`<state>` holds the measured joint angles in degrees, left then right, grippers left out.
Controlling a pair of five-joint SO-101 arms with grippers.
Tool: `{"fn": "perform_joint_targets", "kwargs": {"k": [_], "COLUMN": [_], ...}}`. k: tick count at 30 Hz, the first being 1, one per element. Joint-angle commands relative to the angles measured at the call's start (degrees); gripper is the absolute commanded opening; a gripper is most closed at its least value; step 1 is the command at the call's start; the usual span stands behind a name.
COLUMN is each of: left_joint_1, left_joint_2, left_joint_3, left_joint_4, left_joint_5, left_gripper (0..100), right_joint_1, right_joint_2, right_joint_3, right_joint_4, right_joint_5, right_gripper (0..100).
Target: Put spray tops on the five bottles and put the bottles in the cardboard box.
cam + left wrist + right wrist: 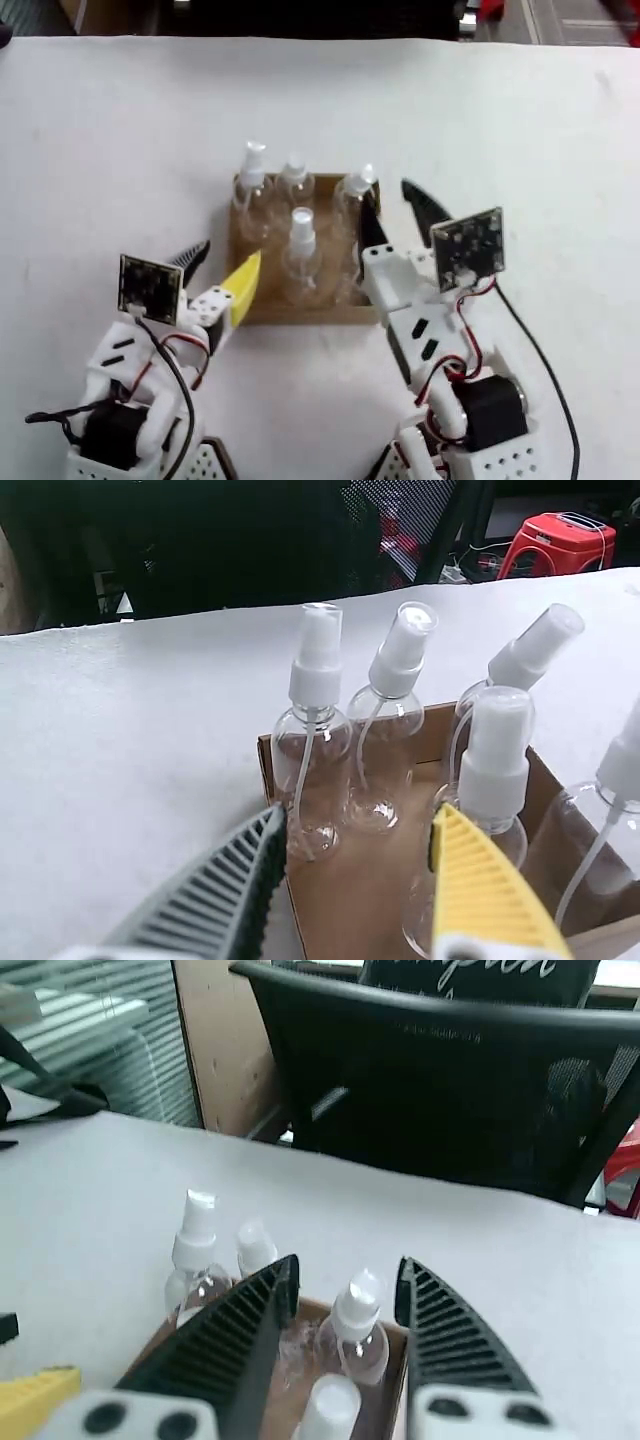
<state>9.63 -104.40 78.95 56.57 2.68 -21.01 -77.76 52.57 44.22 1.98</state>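
The white surface (120,140) carries the cardboard box (300,314) at its middle, between the two arms. The left fingers (245,280), one yellow and one grey, stand apart just beside the box's near left corner and hold nothing. The right fingers (422,210), both black, are also apart and empty, poised over the box's right side.

The bottles (310,750) stand upright inside the box. We count five in the left wrist view: three in a far row, one nearer at the middle, and one partly cut off by the picture's edge. That last one seems to stand inside the box's wall too, though we cannot be certain. Each bottle that we see wears a white top (316,670), and we find no loose tops or bottles on the surface around the box.

We judge the task still under way. Next the right arm is to reach into the box's right side and take hold of a bottle there.
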Motion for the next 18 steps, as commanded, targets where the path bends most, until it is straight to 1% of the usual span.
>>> {"fn": "perform_joint_targets", "kwargs": {"k": [1,5,10,14,18], "left_joint_1": [0.0,0.0,0.0,0.0,0.0], "left_joint_2": [-0.5,-0.5,-0.5,-0.5,-0.5], "left_joint_3": [-1.7,-1.7,-1.7,-1.7,-1.7], "left_joint_4": [0.3,0.3,0.3,0.3,0.3], "left_joint_5": [0.4,0.4,0.4,0.4,0.4], "left_gripper": [22,22,22,22,22], "right_joint_1": [1.6,3.6,4.2,4.3,5.7], "right_joint_2": [9.4,26.6,45.3,55.6,60.6], "right_joint_3": [-7.5,-17.1,-30.3,-38.4,-43.0], "right_joint_4": [-2.9,-0.7,6.5,10.9,13.7], "right_joint_5": [0.5,0.5,0.5,0.5,0.4], "right_gripper": [12.5,13.1,12.6,12.6,12.6]}}
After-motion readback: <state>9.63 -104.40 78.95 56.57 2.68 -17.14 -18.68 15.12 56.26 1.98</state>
